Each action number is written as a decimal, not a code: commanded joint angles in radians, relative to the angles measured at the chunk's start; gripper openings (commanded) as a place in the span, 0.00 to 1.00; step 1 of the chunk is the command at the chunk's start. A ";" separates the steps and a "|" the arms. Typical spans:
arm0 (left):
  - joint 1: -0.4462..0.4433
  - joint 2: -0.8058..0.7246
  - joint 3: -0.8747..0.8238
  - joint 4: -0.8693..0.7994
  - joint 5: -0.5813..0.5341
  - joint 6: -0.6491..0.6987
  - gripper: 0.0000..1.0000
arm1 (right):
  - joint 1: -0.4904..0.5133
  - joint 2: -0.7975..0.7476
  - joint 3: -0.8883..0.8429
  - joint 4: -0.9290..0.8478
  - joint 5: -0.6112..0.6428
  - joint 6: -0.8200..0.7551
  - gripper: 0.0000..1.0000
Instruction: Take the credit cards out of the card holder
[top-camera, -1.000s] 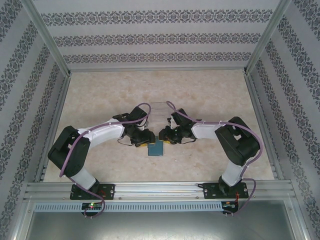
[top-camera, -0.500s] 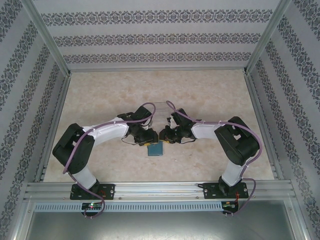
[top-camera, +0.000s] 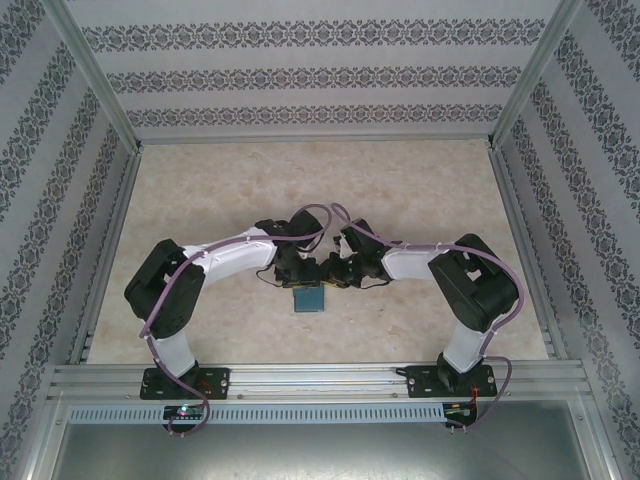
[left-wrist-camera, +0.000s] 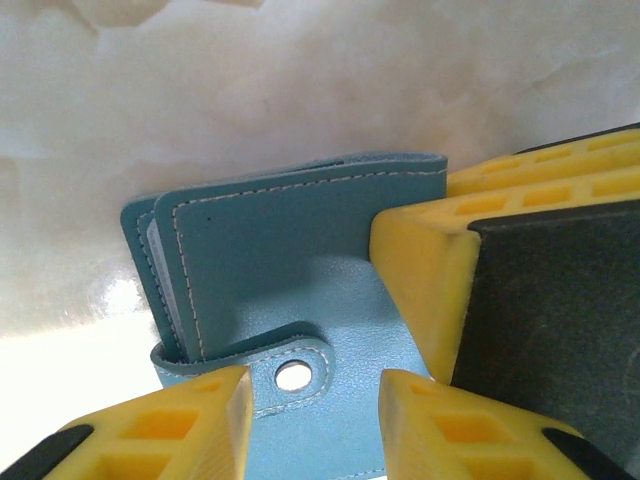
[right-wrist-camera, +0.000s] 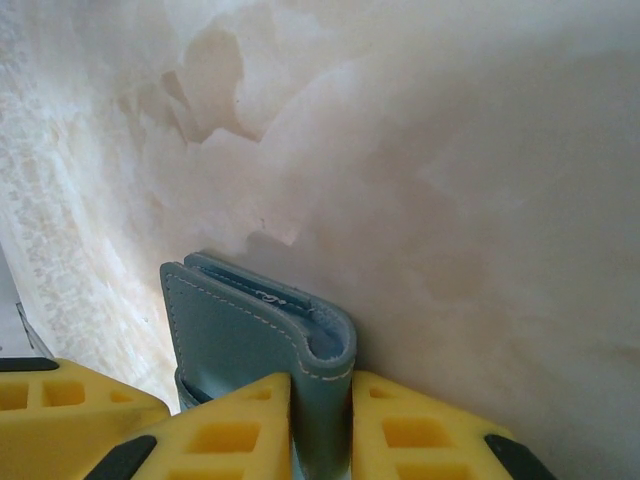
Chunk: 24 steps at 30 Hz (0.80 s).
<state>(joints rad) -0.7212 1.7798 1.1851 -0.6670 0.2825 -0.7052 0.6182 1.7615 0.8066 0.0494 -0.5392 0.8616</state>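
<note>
Against a second earlier, finds the left arm swung inward, bringing the left gripper (top-camera: 300, 270) from beside the small flat teal-blue leather card holder (top-camera: 308, 300) to right against the right gripper (top-camera: 332, 272), above the holder's far edge. Finds the holder itself unmoved, mid-table on the marbled beige tabletop (top-camera: 420, 200).

From the right wrist, shows yellow fingers (right-wrist-camera: 255, 405) clamped tight on the holder's folded spine. From the left wrist, shows left jaws apart, straddling the short tab strap (left-wrist-camera: 250, 360) and its metal snap (left-wrist-camera: 292, 375). Reveals a pale sliver (left-wrist-camera: 155, 245) between the leaves; cannot tell whether a card.

From above, hides the holder's far edge under both grippers.
</note>
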 joint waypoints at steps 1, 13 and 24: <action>-0.029 0.045 -0.001 -0.061 -0.017 0.025 0.37 | 0.018 -0.013 -0.023 -0.011 0.022 0.011 0.20; -0.041 0.088 -0.010 -0.072 -0.023 0.021 0.34 | 0.018 -0.016 -0.021 -0.016 0.030 0.012 0.20; -0.050 0.173 -0.010 -0.066 -0.014 0.038 0.43 | 0.018 -0.012 -0.014 -0.020 0.028 0.014 0.20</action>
<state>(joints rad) -0.7273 1.8366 1.2198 -0.7162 0.2722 -0.6857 0.6178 1.7554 0.7982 0.0471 -0.5201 0.8574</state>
